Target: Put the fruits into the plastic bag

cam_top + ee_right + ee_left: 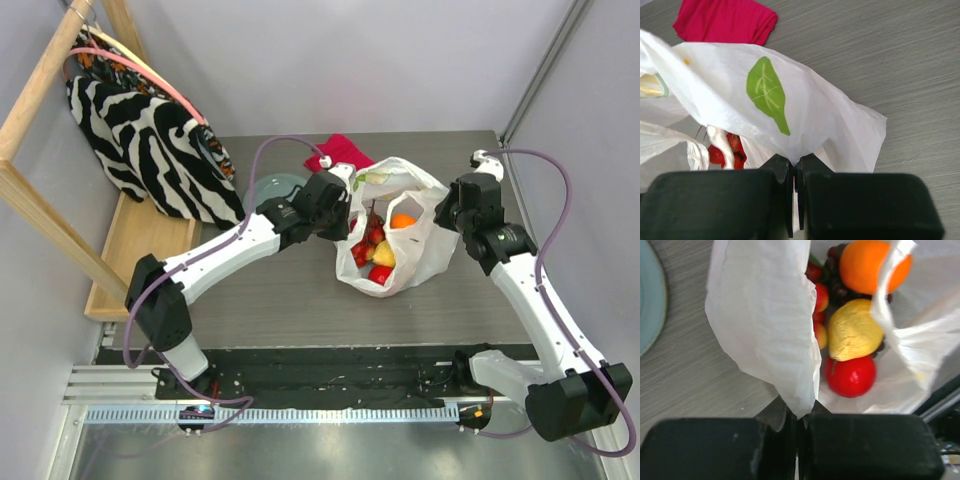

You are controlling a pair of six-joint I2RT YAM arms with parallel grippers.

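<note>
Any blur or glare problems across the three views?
Top external: sharp and evenly lit, though the bag looks slightly washed out. Left wrist: the left gripper is soft up close, and the apple carries a small highlight. Right wrist: the right gripper is blurred, while the leaf print and red cloth are sharp.

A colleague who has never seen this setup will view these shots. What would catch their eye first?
Probably the white plastic bag at mid-table, its mouth showing an orange, a yellow fruit and a red apple inside. Next, the left gripper and right gripper, each shut on the bag's film from its own side. The zebra-striped garment hanging far left stands out too.
</note>
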